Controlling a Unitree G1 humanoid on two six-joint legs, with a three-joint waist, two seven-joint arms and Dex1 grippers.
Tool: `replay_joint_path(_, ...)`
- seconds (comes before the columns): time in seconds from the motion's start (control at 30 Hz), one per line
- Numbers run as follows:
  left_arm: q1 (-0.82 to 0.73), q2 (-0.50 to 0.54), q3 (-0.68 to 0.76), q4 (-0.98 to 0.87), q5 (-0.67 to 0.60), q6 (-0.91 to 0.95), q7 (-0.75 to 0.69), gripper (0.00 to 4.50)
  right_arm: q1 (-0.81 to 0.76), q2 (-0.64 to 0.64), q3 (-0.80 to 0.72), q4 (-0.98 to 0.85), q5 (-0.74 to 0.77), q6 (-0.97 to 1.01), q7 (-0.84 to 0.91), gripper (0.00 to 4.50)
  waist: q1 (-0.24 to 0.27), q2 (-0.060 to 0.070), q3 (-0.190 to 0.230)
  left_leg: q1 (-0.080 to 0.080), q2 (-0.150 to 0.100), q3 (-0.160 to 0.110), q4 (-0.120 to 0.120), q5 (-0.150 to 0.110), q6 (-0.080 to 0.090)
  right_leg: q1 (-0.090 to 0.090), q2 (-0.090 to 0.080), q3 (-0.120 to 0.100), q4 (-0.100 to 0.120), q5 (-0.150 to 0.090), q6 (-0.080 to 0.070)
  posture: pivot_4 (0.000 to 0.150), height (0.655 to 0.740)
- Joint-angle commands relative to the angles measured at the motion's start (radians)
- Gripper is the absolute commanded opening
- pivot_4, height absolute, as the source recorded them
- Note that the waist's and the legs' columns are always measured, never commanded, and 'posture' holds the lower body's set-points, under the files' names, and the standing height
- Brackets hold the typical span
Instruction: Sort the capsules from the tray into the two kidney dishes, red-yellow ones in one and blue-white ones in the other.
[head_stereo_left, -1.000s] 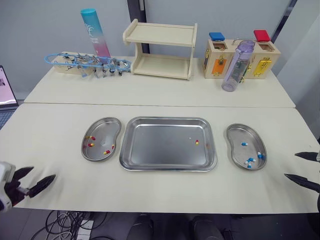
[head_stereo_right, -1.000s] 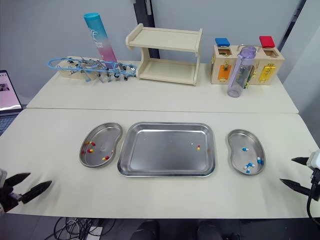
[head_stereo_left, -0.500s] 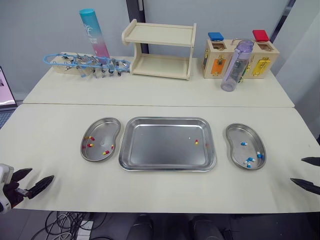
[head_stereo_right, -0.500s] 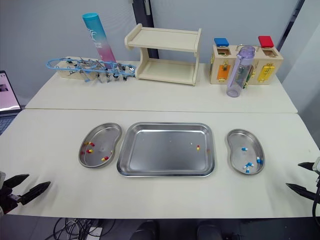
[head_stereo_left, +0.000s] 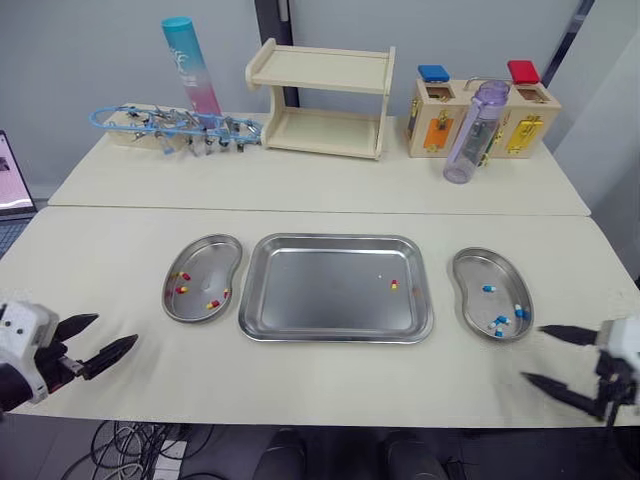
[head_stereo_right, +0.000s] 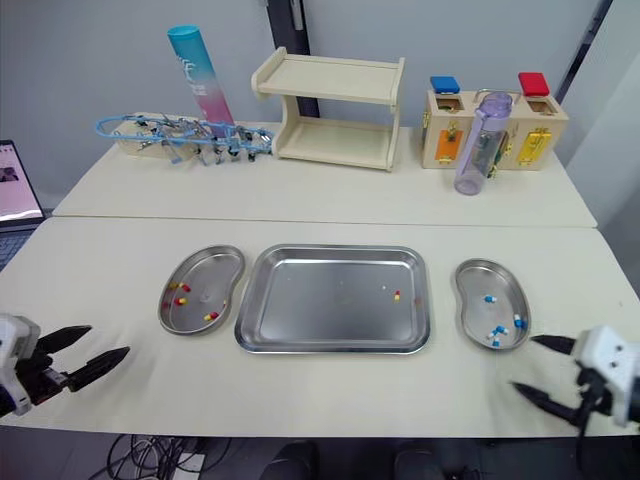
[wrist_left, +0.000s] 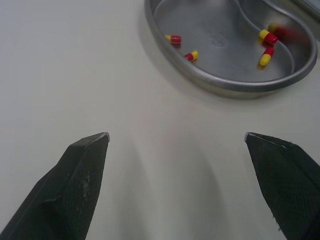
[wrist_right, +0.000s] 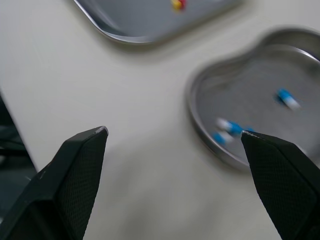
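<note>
Right claw (head_stereo_left: 533, 352) and left claw (head_stereo_left: 116, 329) both hover spread open and empty over the front of the tabletop (head_stereo_left: 300, 390). One red-yellow capsule (head_stereo_left: 393, 284) lies in the right side of the tray (head_stereo_left: 335, 238). The right claw looks nearer, but the left claw should move over the capsule, narrow, descend straight, pinch across the middle, and carry it to the left kidney dish (head_stereo_left: 205, 268).

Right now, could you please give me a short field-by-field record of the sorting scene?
tray: one red-yellow capsule left to sort, near its right side
left kidney dish: several red-yellow capsules
right kidney dish: several blue-white capsules
left gripper: open, empty, apart from the left kidney dish
right gripper: open, empty, close to the right kidney dish
</note>
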Motion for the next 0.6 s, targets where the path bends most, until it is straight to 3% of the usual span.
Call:
replay_joint_path(0.03, -0.017, 0.006, -0.005, -0.049, -0.017, 0.015, -0.01, 4.5, -0.041, 0.09, 0.137, -0.136, -0.047, -0.019, -0.147, 4.48, -0.004, -0.002, -0.001, 0.0, 0.001, 0.0, 0.0, 0.0, 0.0, 0.0, 0.0, 0.0, 0.0, 0.0, 0.0, 0.15, 0.74)
replay_joint_path(0.3, -0.119, 0.051, -0.069, -0.153, -0.051, 0.086, -0.07, 4.5, -0.08, 0.206, 0.31, -0.149, -0.14, -0.025, -0.307, 4.48, 0.005, -0.003, -0.002, 0.0, 0.001, 0.0, 0.0, 0.0, 0.0, 0.0, 0.001, 0.0, 0.0, 0.0, 0.0, 0.15, 0.74)
replay_joint_path(0.47, -0.308, 0.047, -0.276, -0.248, -0.028, 0.119, -0.119, 4.5, -0.029, 0.234, 0.351, -0.141, -0.158, -0.059, -0.343, 4.48, 0.025, -0.004, -0.002, 0.0, 0.0, -0.001, 0.0, 0.0, 0.0, 0.0, 0.001, -0.001, 0.0, 0.0, 0.0, 0.15, 0.74)
replay_joint_path(0.6, -0.507, -0.021, -0.495, -0.287, 0.005, 0.182, -0.133, 4.5, -0.016, 0.265, 0.353, -0.143, -0.135, -0.045, -0.382, 4.48, 0.02, -0.004, -0.003, 0.0, 0.0, -0.001, 0.001, 0.0, 0.0, 0.001, 0.001, -0.001, 0.001, 0.0, 0.0, 0.15, 0.74)
